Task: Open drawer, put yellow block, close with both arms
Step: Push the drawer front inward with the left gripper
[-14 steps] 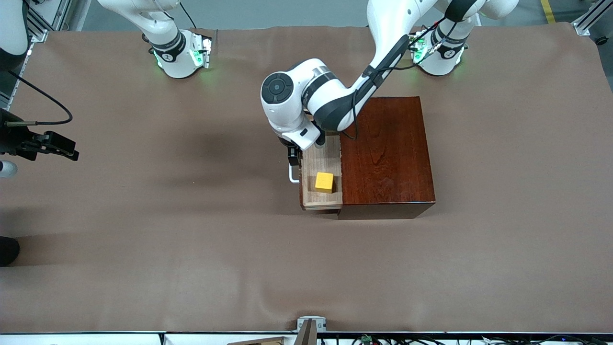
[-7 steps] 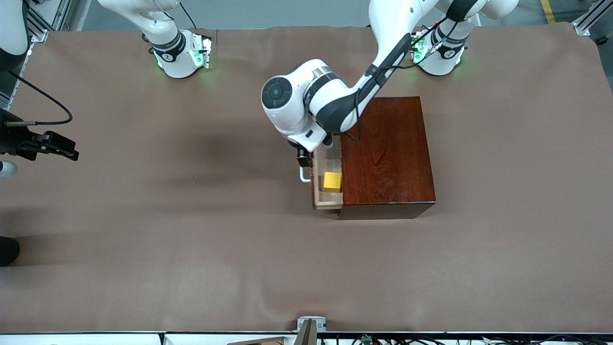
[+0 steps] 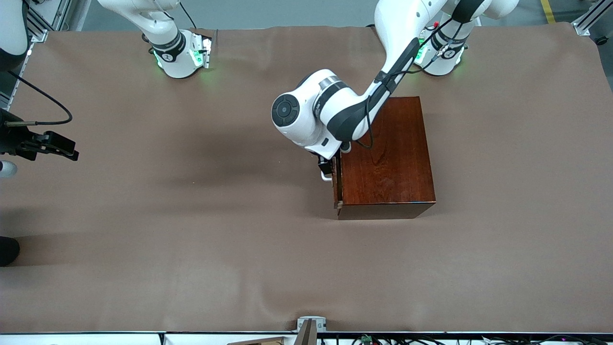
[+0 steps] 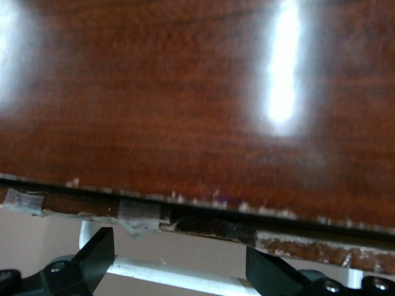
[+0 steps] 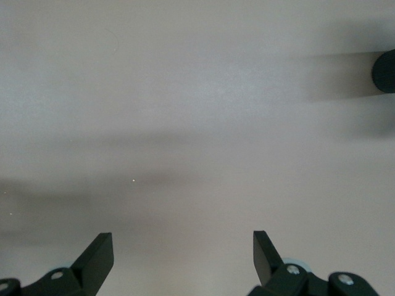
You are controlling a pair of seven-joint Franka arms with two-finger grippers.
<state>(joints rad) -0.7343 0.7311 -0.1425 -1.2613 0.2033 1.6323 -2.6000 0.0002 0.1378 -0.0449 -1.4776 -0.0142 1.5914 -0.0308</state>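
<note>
The drawer (image 3: 337, 189) sits pushed almost fully into the dark reddish-brown box (image 3: 389, 153); only a thin strip of its front shows. The yellow block is hidden. My left gripper (image 3: 325, 168) is low in front of the drawer, against its white handle (image 3: 326, 178). In the left wrist view the gripper (image 4: 182, 265) is open, and the handle bar (image 4: 179, 275) runs across the gap from one finger to the other, below the drawer's worn front edge (image 4: 203, 225). My right gripper (image 3: 72, 153) waits open over bare table at the right arm's end, with nothing between its fingers (image 5: 99, 253).
The brown cloth (image 3: 191, 239) covers the whole table. A dark round object (image 3: 7, 250) sits at the table's edge toward the right arm's end, and it also shows in the right wrist view as a dark round shape (image 5: 386, 71). A metal bracket (image 3: 310, 326) sits at the table's nearest edge.
The left gripper has moved toward the box with the handle, sliding the drawer in. The yellow block has gone out of sight inside. The right arm has not moved.
</note>
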